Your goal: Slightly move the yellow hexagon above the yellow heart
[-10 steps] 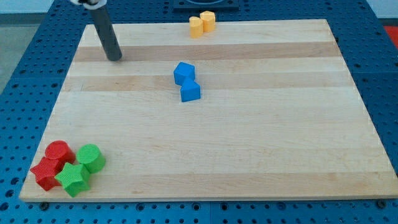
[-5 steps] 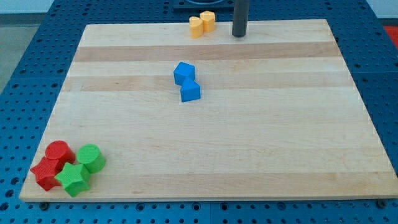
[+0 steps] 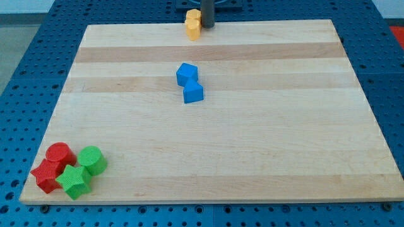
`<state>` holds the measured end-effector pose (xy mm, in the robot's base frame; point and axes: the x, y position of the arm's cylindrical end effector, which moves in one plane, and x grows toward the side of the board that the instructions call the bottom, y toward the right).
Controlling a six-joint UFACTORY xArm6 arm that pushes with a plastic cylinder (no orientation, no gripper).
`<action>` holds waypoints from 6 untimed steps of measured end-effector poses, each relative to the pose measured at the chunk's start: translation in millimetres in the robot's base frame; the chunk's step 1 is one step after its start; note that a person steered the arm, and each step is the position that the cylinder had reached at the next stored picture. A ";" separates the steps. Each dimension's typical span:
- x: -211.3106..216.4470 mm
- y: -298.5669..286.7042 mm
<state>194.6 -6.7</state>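
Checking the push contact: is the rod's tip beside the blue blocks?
No, my tip is at the view's top, right of the yellow blocks, far from the blue blocks.

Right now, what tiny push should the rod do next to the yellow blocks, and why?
Probably stop, or back off toward the view's right. My tip sits right against the yellow blocks' right side at the board's top edge. The yellow hexagon already lies above the yellow heart, touching it, so more pushing might knock them apart.

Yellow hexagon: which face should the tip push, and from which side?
No grip here, push only. My tip sits at the yellow hexagon's right face, at the view's top edge, the yellow heart just below it. Contact that right face low, nudging gently leftward.
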 end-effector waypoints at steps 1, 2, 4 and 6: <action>6.8 2.0; 13.8 2.1; 83.1 -31.5; 46.5 -166.0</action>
